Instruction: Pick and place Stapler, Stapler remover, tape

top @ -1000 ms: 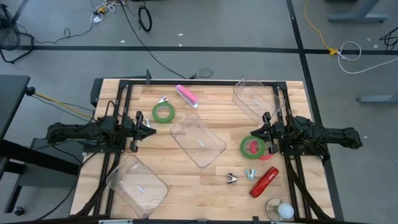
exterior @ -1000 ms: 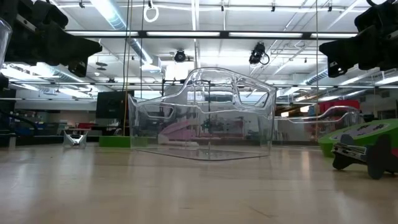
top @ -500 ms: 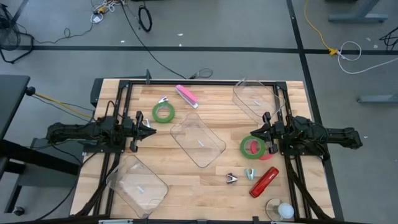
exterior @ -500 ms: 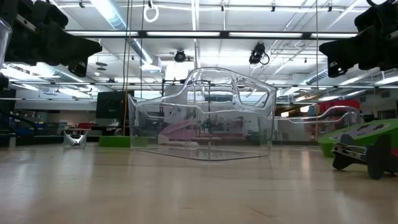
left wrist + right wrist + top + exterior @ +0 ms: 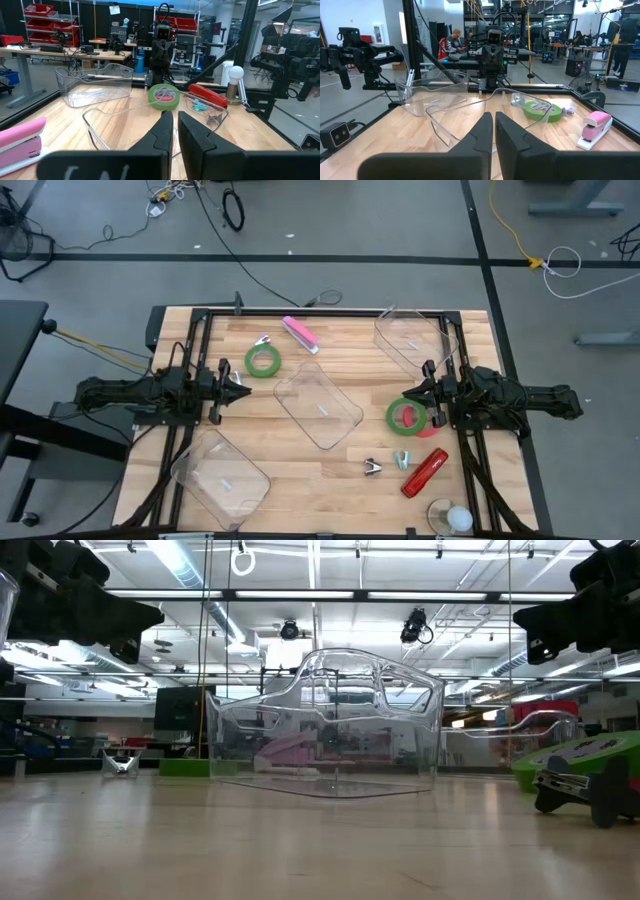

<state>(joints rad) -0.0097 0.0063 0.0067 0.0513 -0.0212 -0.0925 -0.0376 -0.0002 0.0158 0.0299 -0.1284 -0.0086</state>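
A pink stapler [image 5: 300, 333] and a green tape ring [image 5: 263, 361] lie at the far left of the table. Beside that ring lies a small silver stapler remover [image 5: 262, 340]. Another green tape ring [image 5: 407, 416] lies at the right on a red-pink one [image 5: 434, 429]. A red stapler [image 5: 424, 472], a silver remover [image 5: 373, 467] and a teal one [image 5: 402, 459] lie near the front right. My left gripper [image 5: 245, 390] is level above the left side, shut and holding nothing. My right gripper [image 5: 405, 398] is level above the stacked rings, also shut and holding nothing.
Three clear plastic trays stand on the table: one in the middle [image 5: 318, 405], one at the far right [image 5: 410, 340], one at the near left [image 5: 220, 475]. A white bulb on a stand [image 5: 455, 517] is at the near right corner. A black frame [image 5: 320, 312] borders the table.
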